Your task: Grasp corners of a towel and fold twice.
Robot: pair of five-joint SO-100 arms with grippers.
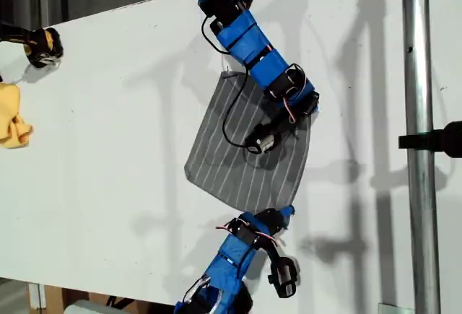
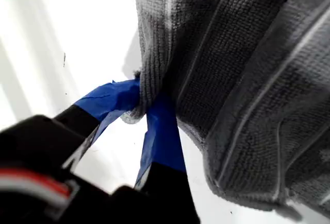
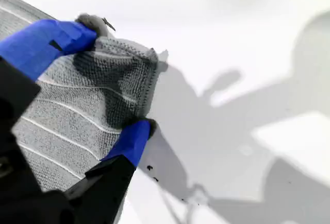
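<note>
Towel lies mostly flat mid-desk in the exterior view, one arm reaching over it from the top of that view, the other from the bottom. Which arm is first or second: cannot tell from the wrist views.

My first pincer is nearly closed, blue-taped tips pinching a bunched bit of towel edge, cloth hanging in soft folds above it. My second pincer is partly open with a towel corner humped between the tips, each tip touching fabric; grip looks loose, judged not fully clamped.

Handling: thin, light, limp cloth, no stiffness, so it should drape and drag and may slip out of a shallow pinch. Best hold looks like the hemmed corners, where the fabric is doubled and thicker. The desk is smooth, so the towel probably slides easily when pulled.

Look: dark grey, woven texture, narrow white pinstripes running parallel, roughly square, no fold in it yet. A yellow cloth sits well apart at the exterior view's left edge.
</note>
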